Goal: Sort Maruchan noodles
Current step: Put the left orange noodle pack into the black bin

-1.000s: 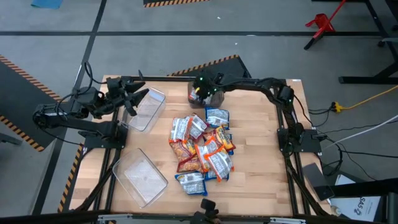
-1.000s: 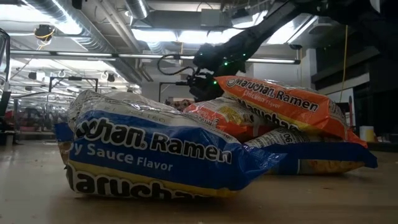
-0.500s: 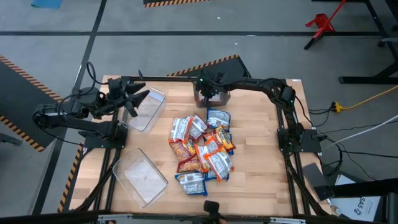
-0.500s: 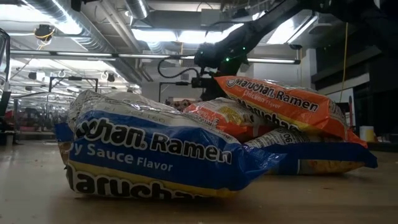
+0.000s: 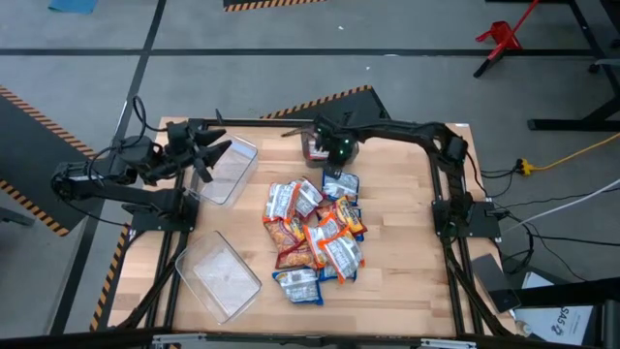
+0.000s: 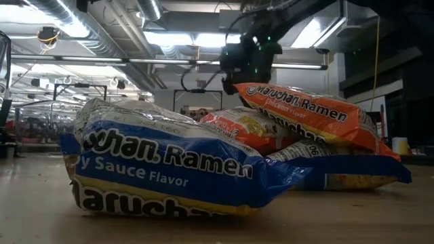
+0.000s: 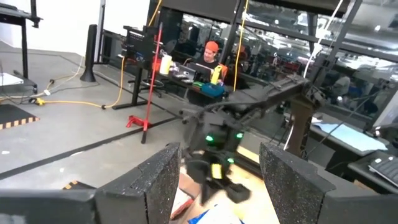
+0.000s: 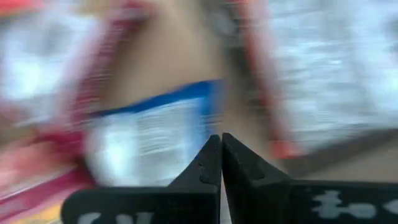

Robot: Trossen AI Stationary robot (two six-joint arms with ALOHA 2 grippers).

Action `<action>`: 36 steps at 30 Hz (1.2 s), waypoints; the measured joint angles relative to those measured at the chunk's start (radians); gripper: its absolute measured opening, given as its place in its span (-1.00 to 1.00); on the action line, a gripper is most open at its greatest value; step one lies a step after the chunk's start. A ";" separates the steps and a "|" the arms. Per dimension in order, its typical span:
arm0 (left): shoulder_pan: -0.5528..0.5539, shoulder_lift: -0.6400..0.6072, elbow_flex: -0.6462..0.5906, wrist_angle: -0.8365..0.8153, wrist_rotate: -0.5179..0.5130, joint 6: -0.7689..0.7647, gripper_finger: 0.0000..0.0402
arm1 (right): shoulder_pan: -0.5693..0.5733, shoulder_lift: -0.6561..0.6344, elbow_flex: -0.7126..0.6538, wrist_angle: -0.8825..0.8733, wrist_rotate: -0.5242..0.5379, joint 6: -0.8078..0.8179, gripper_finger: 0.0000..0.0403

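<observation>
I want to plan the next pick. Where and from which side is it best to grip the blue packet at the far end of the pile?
Probably the far short edge of the blue packet, coming from above. It lies flat on the table, and that edge looks free, while its near end meets the pile. The right gripper, fingers shut, is close beyond that edge.

The Maruchan noodles [image 5: 315,233] lay heaped together at the middle of the table [image 5: 397,281], packets overlapping and some resting on others. Left of the heap stood two clear bins: one [image 5: 229,171] near the table's far left corner, the other [image 5: 219,275] towards the near left corner. The left gripper [image 5: 215,153] hung over the far bin. The right gripper [image 5: 325,153] hung beyond the heap's far edge, over a third bin [image 5: 353,152] there.
</observation>
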 joint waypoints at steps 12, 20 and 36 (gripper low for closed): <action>0.000 -0.004 0.000 -0.002 0.001 0.000 0.06 | 0.267 0.002 -0.015 0.218 -0.079 -0.014 -0.37; 0.000 -0.004 0.000 -0.007 0.001 0.000 0.06 | 0.280 0.003 -0.014 0.491 0.177 0.035 0.53; 0.000 -0.004 0.000 -0.009 0.001 -0.001 0.06 | 0.253 0.152 -0.013 0.562 0.036 0.211 0.68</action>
